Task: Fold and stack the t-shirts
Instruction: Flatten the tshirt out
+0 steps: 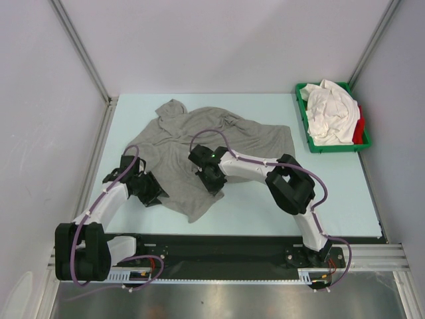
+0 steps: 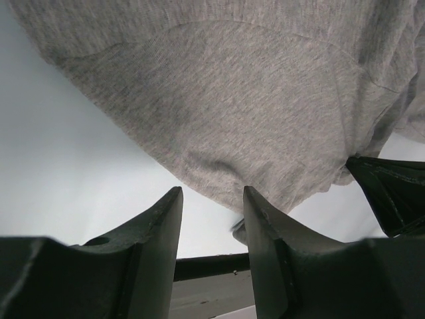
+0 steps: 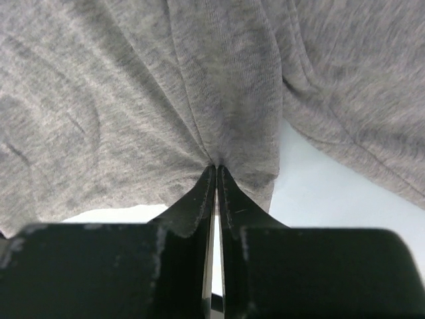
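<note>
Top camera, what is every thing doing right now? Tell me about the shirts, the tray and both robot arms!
green tray: full of shirts.
white t-shirts: bunched up in the green tray.
red t-shirt: in the green tray, mostly hidden under the white ones.
grey t-shirt: unfolded, crumpled on the table.
left arm: jaws open, holding nothing.
right arm: jaws shut on the grey t-shirt.

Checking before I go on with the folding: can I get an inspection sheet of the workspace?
Surface: pale table, no stains seen.
Job's things: grey shirt crumpled mid-table; white shirts and a red shirt heaped in the green tray, far right corner.
Clutter: nothing seen.
Grippers: left gripper open at the grey shirt's near edge; right gripper shut on a fold of it.
Cables: purple cable loops above the grey shirt.
Surroundings: white walls, metal posts.
</note>
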